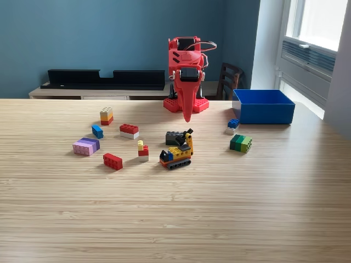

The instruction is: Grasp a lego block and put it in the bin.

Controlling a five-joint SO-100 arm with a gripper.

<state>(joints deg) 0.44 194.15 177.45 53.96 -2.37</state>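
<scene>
The red arm stands folded at the far side of the wooden table, its gripper [187, 116] pointing down at a slant with the tip just above the tabletop. The fingers look pressed together into one point, with nothing in them. The blue bin [263, 106] sits to the exterior view's right of the arm, open-topped. Lego blocks lie scattered in front: a red and white one [129, 130], a dark grey one [174, 137], a green one [241, 143], a red one [112, 161], a small blue one [97, 131], a pink and purple one [86, 146].
A yellow lego excavator [178, 153] stands mid-table. A tan, yellow and red stack [106, 115], a small yellow and red piece [142, 150] and a blue and white piece [232, 125] beside the bin also lie there. Behind the table are a low shelf and a chair.
</scene>
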